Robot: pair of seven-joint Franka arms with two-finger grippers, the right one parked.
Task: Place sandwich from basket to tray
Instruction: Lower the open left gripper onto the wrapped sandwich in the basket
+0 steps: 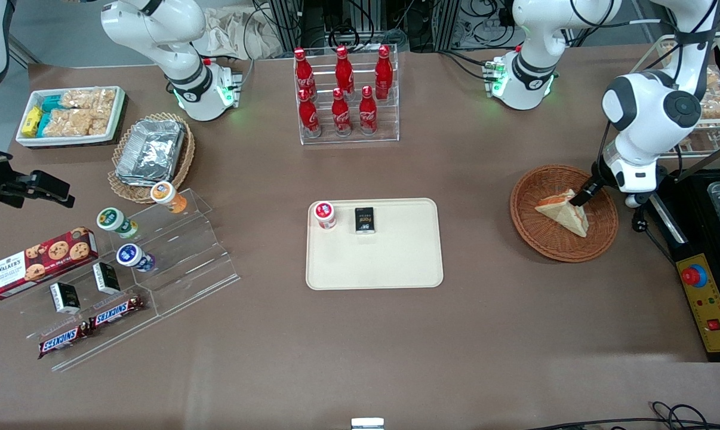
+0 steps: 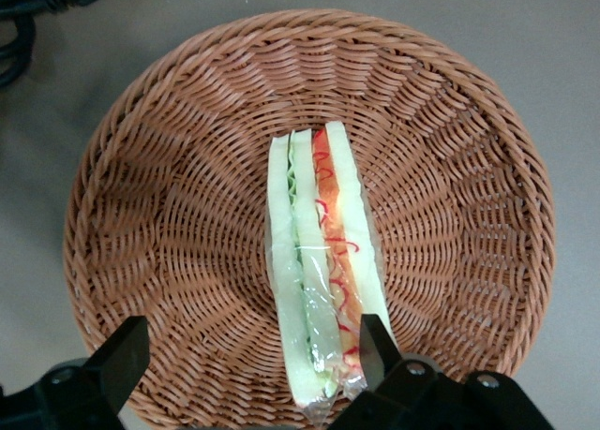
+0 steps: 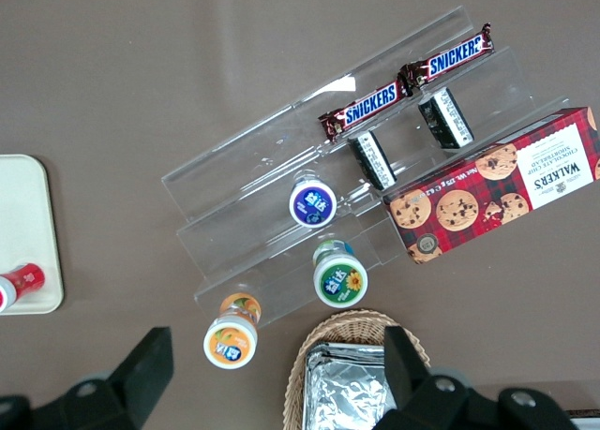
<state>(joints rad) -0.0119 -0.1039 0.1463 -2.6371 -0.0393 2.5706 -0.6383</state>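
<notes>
**Gripper spread over the sandwich in the basket**

Your gripper (image 2: 248, 355) hangs just above the reddish-brown wicker basket (image 1: 530, 230), fingers spread apart and holding nothing. In the wrist view one fingertip (image 2: 375, 341) sits right against the wrapped sandwich's (image 2: 321, 261) orange-filling side; the other fingertip stands well clear of its bread side, over bare weave. The sandwich (image 1: 565, 212) lies directly under the gripper, standing on edge inside the basket, the only thing in it.

The cream tray (image 1: 396, 263) lies well away from the gripper, toward the parked arm's end of the table. You have two things already on it: one red-capped small cup (image 1: 325, 214) and one small black packet (image 1: 365, 220), side by side along the tray edge farther from the front camera. Nothing stands on the table between the gripper and the tray.

Farther from the front camera than the tray, count six red cola bottles (image 1: 343, 89) in a clear rack. Much farther from the gripper, near the parked arm, you see a clear stepped stand (image 1: 175, 263) with three small cups, two dark packets and two Snickers bars (image 1: 91, 325), one Walkers cookie box (image 1: 37, 261), a tan basket of foil containers (image 1: 151, 152) and a white bin of snack packets (image 1: 70, 116).
</notes>
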